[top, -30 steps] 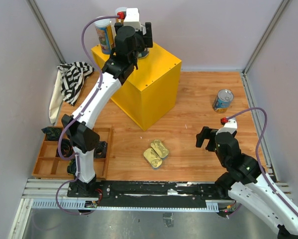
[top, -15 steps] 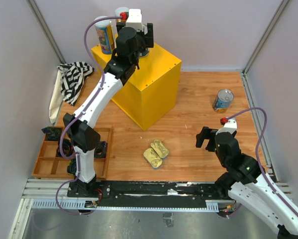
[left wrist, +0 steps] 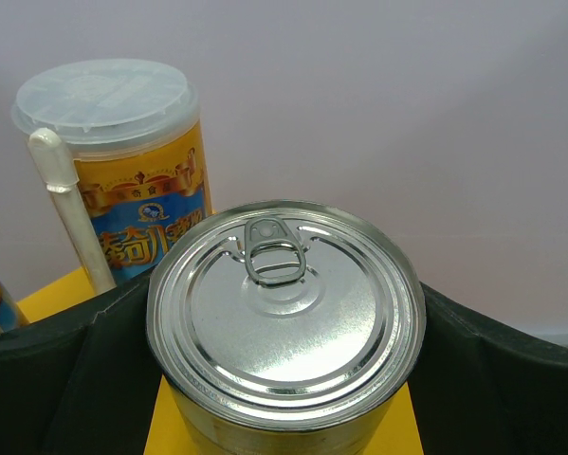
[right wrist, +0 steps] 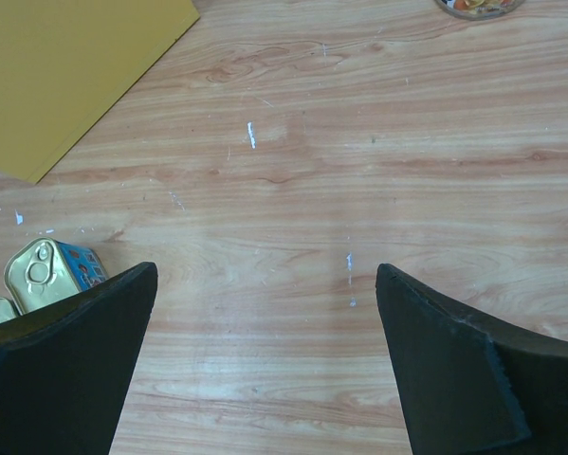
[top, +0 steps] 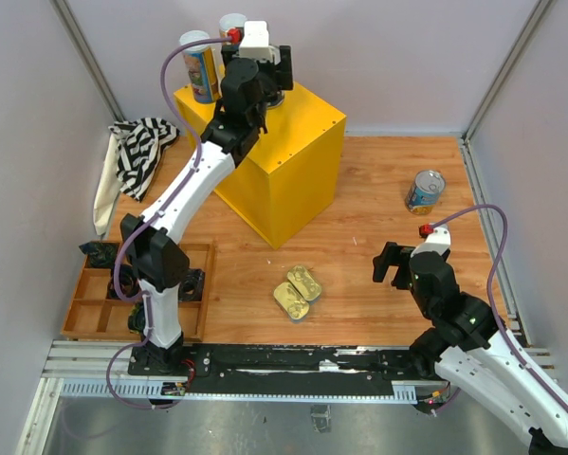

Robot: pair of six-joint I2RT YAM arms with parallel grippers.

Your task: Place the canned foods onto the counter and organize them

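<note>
L claw (top: 276,81) hugs a silver-top can (left wrist: 285,303) on both sides, on top of the yellow table (top: 307,118), next to 2 tall cans (top: 200,66). R claw (right wrist: 265,370) is wide open over the wood table (top: 359,190). 2 gold tins (top: 298,289) & 1 blue can (top: 424,191) sit down there.

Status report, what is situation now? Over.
Left claw holds silver-topped can at counter. Right claw open. Blue can, two gold tins wait on table. Nothing blocking.

From above, the left gripper (top: 276,81) mostly hides the silver-topped can (left wrist: 285,313) on the counter (top: 302,133); the right wrist view's far edge crops the other can (right wrist: 478,6)
</note>
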